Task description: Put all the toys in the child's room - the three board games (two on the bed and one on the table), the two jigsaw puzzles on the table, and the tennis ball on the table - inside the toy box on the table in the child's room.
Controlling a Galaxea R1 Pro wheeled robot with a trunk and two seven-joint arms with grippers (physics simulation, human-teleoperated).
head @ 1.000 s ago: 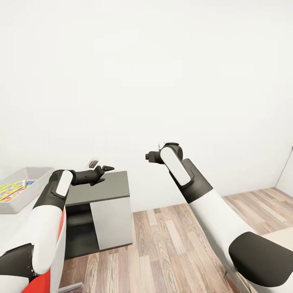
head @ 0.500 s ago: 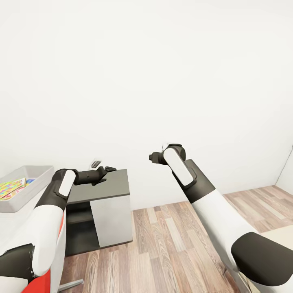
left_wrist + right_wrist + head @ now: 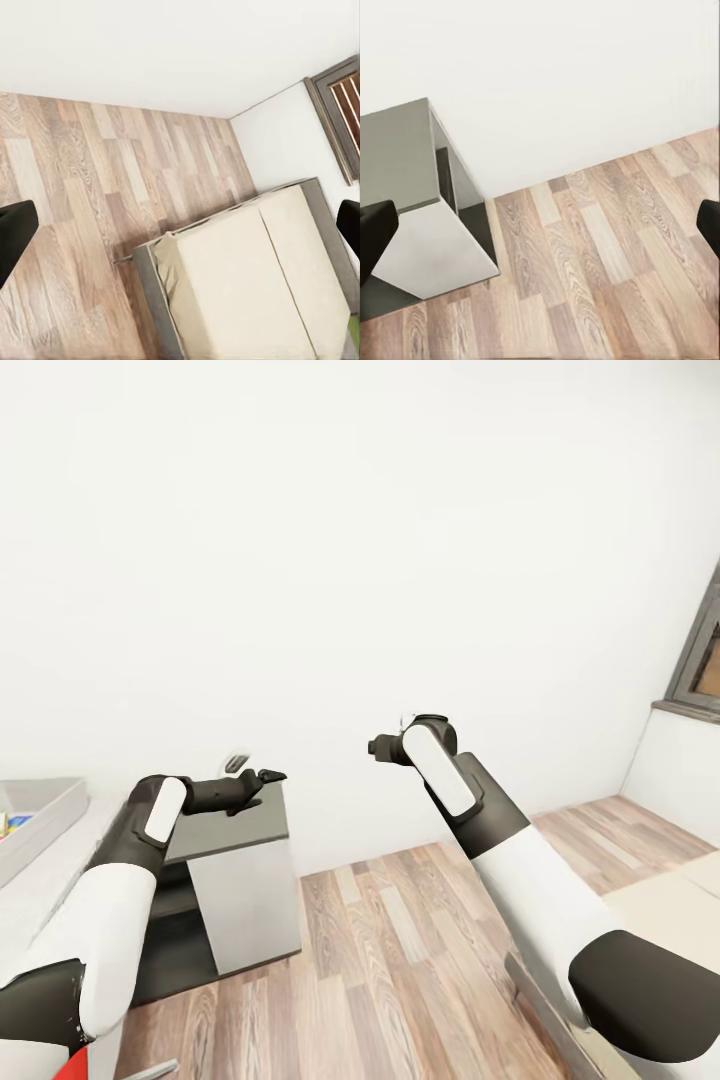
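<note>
At far left edge of the head view, the toy box (image 3: 40, 822) pokes into frame: light grey bin, sloping side, thick rim, sitting on the light grey table (image 3: 45, 885). A sliver of coloured content shows inside at the very edge, too small to identify. Beside the table stands a lower cabinet (image 3: 235, 880) with a matte dark grey top, a flat white front panel and a dark open shelf recess; in the right wrist view it reads as a boxy unit (image 3: 424, 225) on the plank floor.

Left gripper (image 3: 262, 774) is held out over the cabinet top, short black fingers pointing toward the plain white wall (image 3: 350, 560). In the left wrist view one black fingertip (image 3: 15, 229) sits at one side edge and the other at the opposite edge, so the jaws are spread wide with nothing between them. Right gripper (image 3: 375, 745) is raised at mid-frame on a white arm with black joints; the right wrist view shows its fingertips (image 3: 373, 229) at opposite edges too, spread apart and empty.

Floor (image 3: 400, 950) is wood planks, mixed brown and grey grain. The bed (image 3: 255, 285) appears in the left wrist view: cream mattress in two sections, soft rounded corners, on a grey frame. A window in a dark frame, brown slat-like lines showing through it, is in the wall near it, also visible at the right edge of the head view (image 3: 705, 660).
</note>
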